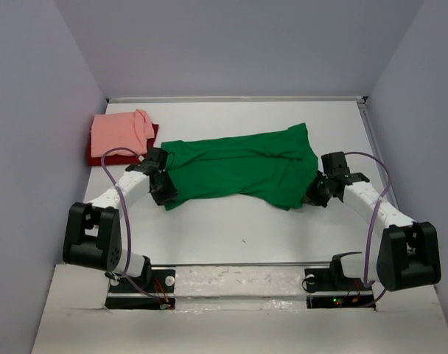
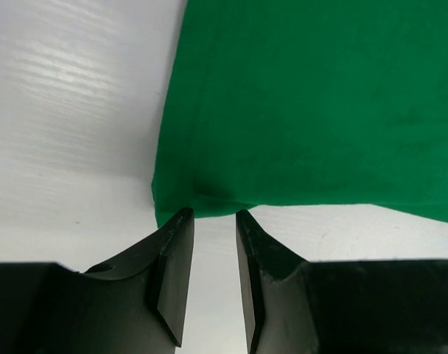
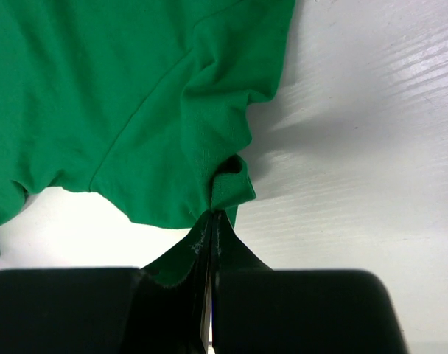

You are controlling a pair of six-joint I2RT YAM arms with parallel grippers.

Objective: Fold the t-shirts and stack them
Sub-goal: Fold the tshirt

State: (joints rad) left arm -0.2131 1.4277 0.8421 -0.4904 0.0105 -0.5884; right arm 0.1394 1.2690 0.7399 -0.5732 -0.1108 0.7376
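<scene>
My left gripper [image 2: 213,214] sits at the near left corner of the green t-shirt [image 2: 320,103]. Its 2 fingers are parted by a narrow gap, and only white table [image 2: 62,110] shows between them. The tips just reach the hem's edge, where the cloth puckers a little.

My right gripper [image 3: 211,218] is pressed together on a small fold of the same shirt at its near right edge. A bunched tab of green cloth stands up just past the fingertips, and creases fan out from the pinch.

From the top view, the green shirt lies spread across the middle of the table, long side running left to right, wrinkled along its far half, with 1 arm at each end.

At the far left of the table the salmon pink t-shirt [image 1: 121,131] lies folded on top of the dark red t-shirt [image 1: 99,156]. The red one shows as a band along the stack's near and right sides. This stack of 2 lies close to the green shirt's left end.
</scene>
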